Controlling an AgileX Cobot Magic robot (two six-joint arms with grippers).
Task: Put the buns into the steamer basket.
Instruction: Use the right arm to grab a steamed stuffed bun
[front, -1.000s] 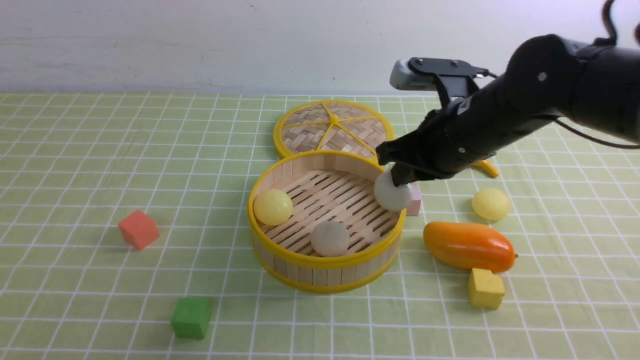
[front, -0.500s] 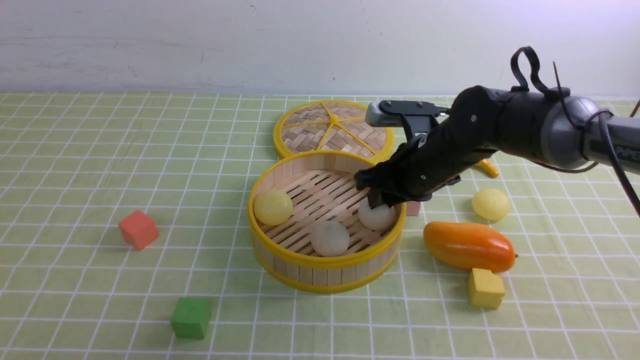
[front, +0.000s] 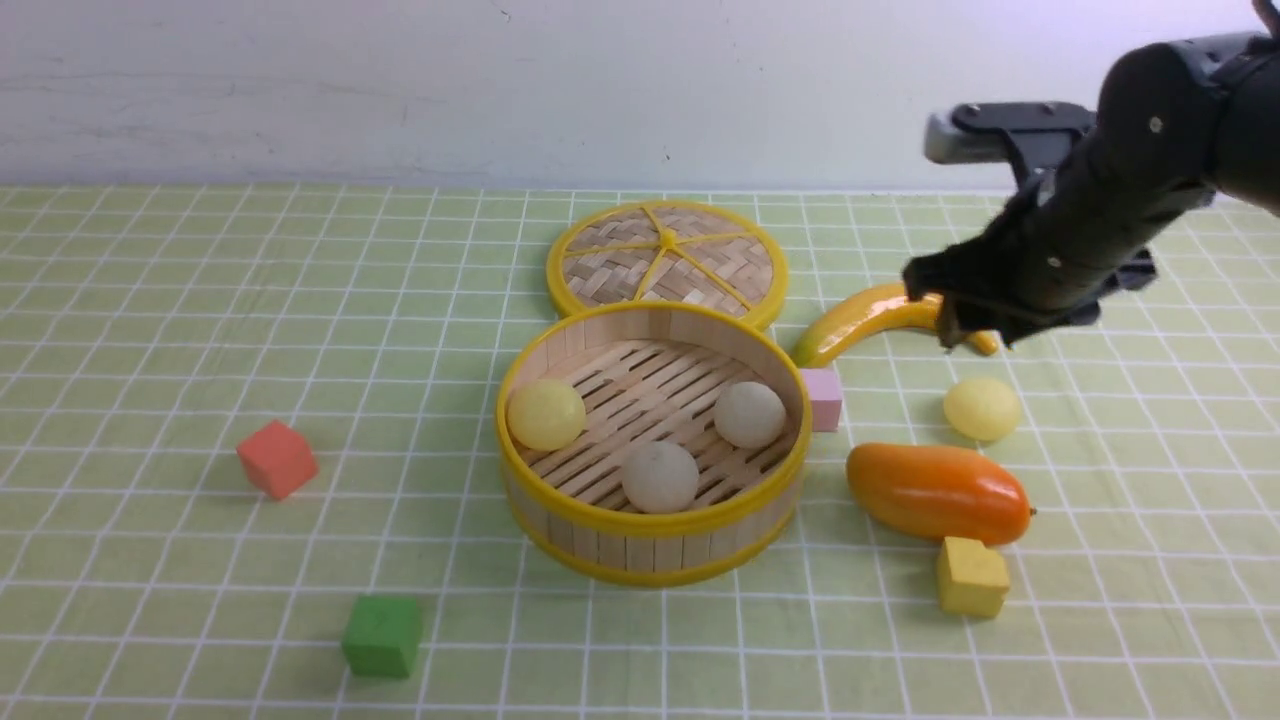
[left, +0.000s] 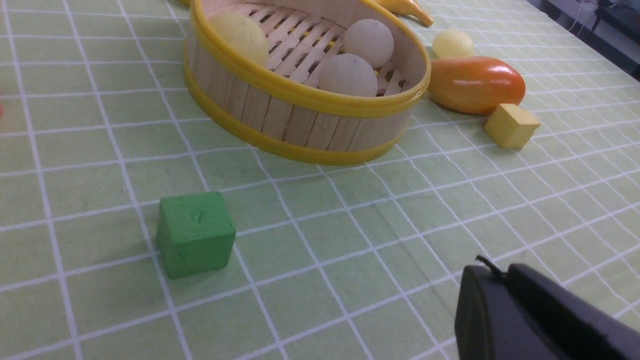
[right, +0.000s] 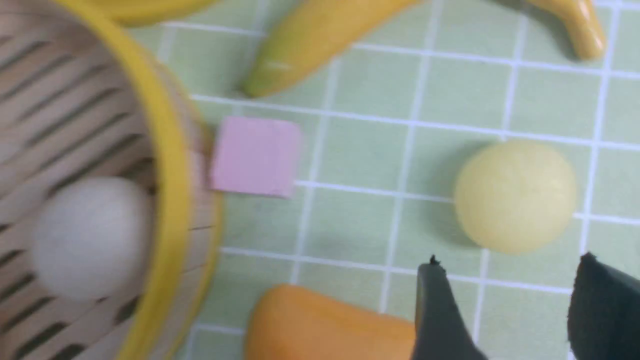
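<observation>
The steamer basket (front: 650, 545) sits mid-table and holds three buns: a pale yellow one (front: 545, 413) and two off-white ones (front: 750, 414) (front: 660, 477). The fourth bun, pale yellow (front: 982, 408), lies on the cloth to the basket's right. My right gripper (front: 955, 325) hangs open and empty above and just behind that bun. In the right wrist view the bun (right: 515, 195) lies just ahead of the open gripper (right: 507, 265), with the basket rim (right: 167, 190) beside it. My left gripper (left: 500, 272) is shut and empty, low over the cloth in front of the basket (left: 300, 125).
An orange mango (front: 935, 492) lies just in front of the loose bun, and a banana (front: 860, 320) behind it. A pink cube (front: 823, 398) touches the basket's right side. A yellow cube (front: 970, 577), green cube (front: 382, 634), red cube (front: 277, 458) and woven lid (front: 665, 258) lie around.
My right gripper lowered the off-white bun into the basket, let it go, then rose and moved right to above the loose yellow bun.
</observation>
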